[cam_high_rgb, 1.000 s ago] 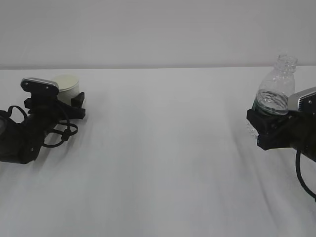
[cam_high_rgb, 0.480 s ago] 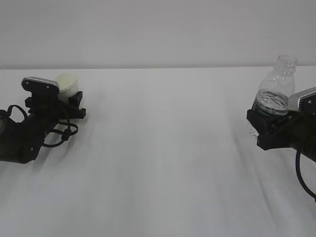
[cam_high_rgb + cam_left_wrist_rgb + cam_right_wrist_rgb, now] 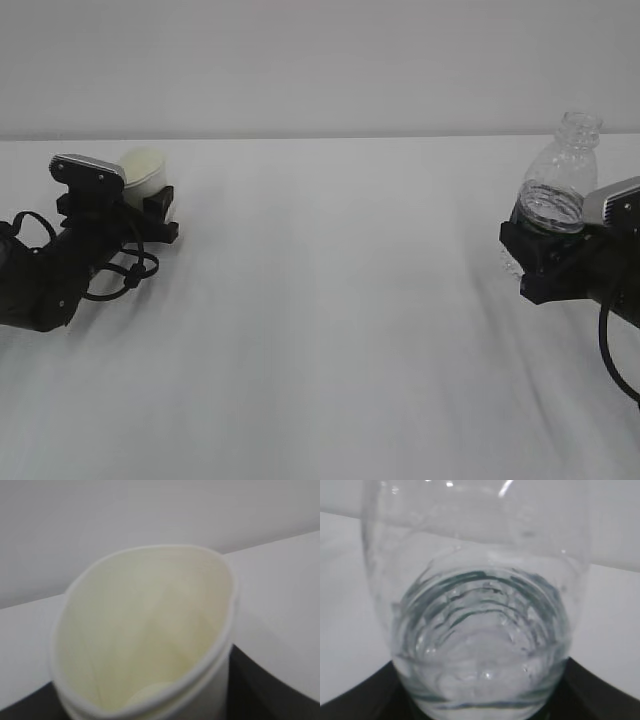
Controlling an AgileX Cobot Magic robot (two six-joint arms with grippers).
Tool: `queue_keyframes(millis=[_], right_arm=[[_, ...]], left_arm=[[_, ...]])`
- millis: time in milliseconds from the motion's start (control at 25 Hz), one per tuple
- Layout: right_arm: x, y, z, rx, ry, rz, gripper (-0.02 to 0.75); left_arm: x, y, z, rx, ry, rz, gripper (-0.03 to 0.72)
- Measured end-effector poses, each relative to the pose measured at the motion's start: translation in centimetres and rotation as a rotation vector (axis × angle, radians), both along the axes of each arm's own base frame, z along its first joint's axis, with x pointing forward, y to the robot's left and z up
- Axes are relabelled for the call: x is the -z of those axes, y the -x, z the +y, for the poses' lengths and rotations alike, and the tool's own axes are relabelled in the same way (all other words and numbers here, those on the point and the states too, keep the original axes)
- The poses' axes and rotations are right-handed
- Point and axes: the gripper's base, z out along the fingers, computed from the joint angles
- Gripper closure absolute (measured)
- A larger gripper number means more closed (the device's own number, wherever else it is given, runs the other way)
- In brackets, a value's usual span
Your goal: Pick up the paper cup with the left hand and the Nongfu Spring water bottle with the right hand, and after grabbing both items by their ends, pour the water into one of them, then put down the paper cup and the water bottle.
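Observation:
At the far left, the white paper cup sits between the jaws of my left gripper, which is shut on its lower part. In the left wrist view the cup fills the frame, its rim pressed into an oval, with a black finger on each side of it. At the right edge my right gripper is shut on the lower body of the Nongfu Spring water bottle, which stands nearly upright, uncapped and partly filled with water. Its label is hidden by the jaws.
A plain white table stretches between the two arms, with a pale wall behind it. The left arm's looping cables lie low over the table.
My left gripper's jaws have closed in on the paper cup, and cup and gripper have shifted slightly to the right. The right gripper and bottle have stayed put.

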Motion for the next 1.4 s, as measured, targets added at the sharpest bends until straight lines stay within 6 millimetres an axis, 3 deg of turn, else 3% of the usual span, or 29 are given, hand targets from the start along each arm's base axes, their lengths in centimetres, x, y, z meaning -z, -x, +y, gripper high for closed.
queue_keyframes(millis=[440,1400], right_arm=[[0.0,0.0,0.0,0.000,0.000,0.000,0.281],[0.0,-0.1,-0.2,0.028,-0.007,0.000,0.281]], left_arm=[[-3.5,1.6,-0.4,0.076,-0.023,-0.035,0.249],[-5.0,8.2,-6.5,0.402,-0.047,0.031,0.254]])
